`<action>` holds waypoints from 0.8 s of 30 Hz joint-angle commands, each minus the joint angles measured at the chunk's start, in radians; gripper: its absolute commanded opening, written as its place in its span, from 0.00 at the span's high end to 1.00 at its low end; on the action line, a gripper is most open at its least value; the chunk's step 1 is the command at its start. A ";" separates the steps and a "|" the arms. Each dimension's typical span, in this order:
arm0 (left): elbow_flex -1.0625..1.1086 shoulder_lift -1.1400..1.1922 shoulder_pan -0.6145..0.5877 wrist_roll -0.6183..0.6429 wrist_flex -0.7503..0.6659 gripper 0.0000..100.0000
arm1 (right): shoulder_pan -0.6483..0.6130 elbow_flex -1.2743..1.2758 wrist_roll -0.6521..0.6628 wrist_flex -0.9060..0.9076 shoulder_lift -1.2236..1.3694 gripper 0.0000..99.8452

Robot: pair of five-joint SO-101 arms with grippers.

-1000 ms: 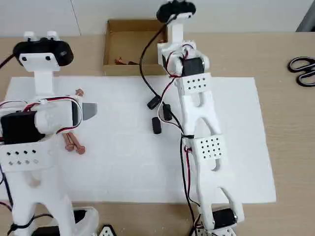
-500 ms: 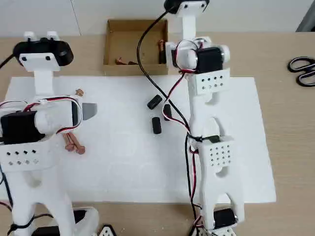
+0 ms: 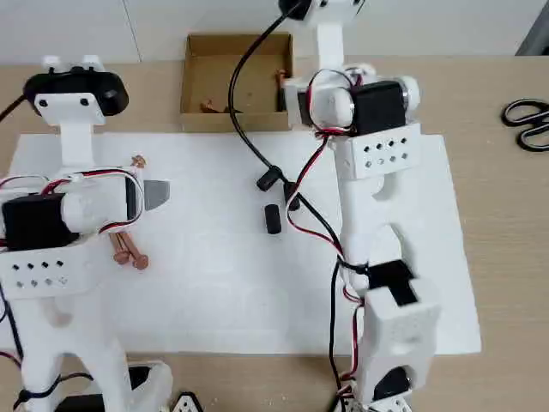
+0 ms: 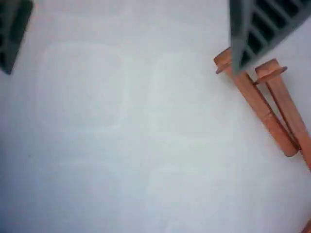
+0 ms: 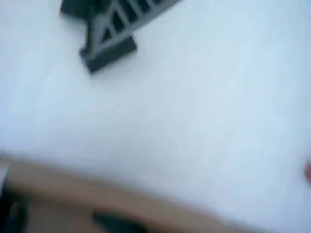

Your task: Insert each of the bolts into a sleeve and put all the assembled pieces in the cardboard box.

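1. Left wrist view showed the left gripper (image 4: 121, 70) over the white sheet (image 3: 214, 292), spread wide and holding nothing, with two bolts (image 4: 260, 107) lying just beside one finger.
2. Black sleeves (image 3: 273, 219) lay mid-sheet, well apart from those bolts.
3. The cardboard box (image 3: 206, 69) held what looked like coppery pieces.
4. The right gripper (image 5: 104, 36) sat beside the box, and I couldn't tell its state.

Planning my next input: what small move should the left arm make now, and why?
Probably lower the left gripper and close its fingers on the nearer bolt: it hangs open above two loose bolts on the white sheet, and black sleeves lie nearby.
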 commanded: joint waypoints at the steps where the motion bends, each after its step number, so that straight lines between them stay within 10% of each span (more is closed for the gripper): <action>1: -0.001 -0.005 -0.003 -0.008 0.017 0.73 | -0.005 0.198 -0.005 -0.030 -0.067 0.87; 24: 0.065 -0.005 -0.005 -0.008 0.011 0.73 | -0.070 0.341 -0.006 -0.191 0.303 0.87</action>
